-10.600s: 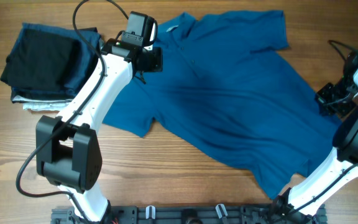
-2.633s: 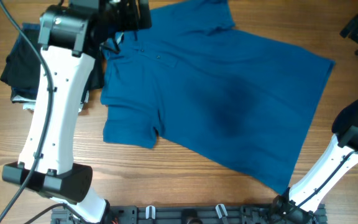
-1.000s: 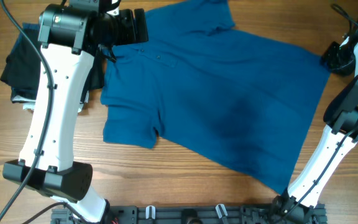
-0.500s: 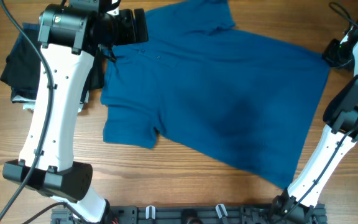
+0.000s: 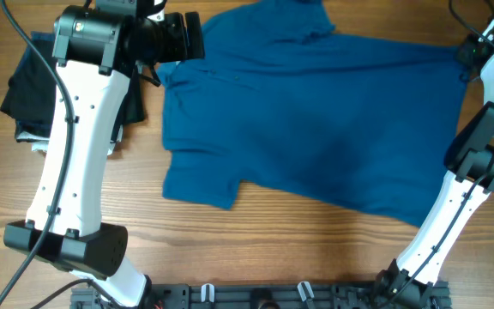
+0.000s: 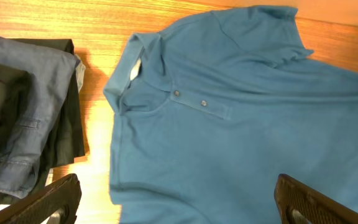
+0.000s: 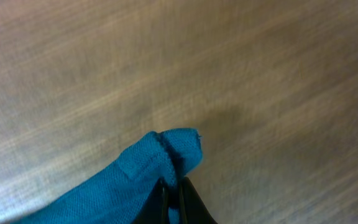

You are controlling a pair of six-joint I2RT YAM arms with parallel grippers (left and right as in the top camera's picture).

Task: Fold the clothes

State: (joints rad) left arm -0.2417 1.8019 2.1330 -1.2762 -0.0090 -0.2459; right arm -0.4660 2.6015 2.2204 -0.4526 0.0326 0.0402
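Observation:
The clothes, a blue short-sleeved shirt, lie spread flat over the middle of the wooden table, collar at the far left. In the left wrist view the collar and button placket of the shirt sit below my left gripper, which hangs open above the fabric, holding nothing. In the overhead view the left gripper hovers by the collar. At the shirt's far right corner my right gripper is shut. The right wrist view shows that gripper pinching a folded hem corner of the shirt.
A stack of folded dark garments lies at the far left, just beside the collar, also seen as the dark stack in the left wrist view. Bare wooden table runs along the near side. The arm bases stand at the near edge.
My right gripper has shut on the shirt's right corner and pulled it toward the far right. The whole shirt slid right and straightened. The left arm has risen and its gripper has opened.

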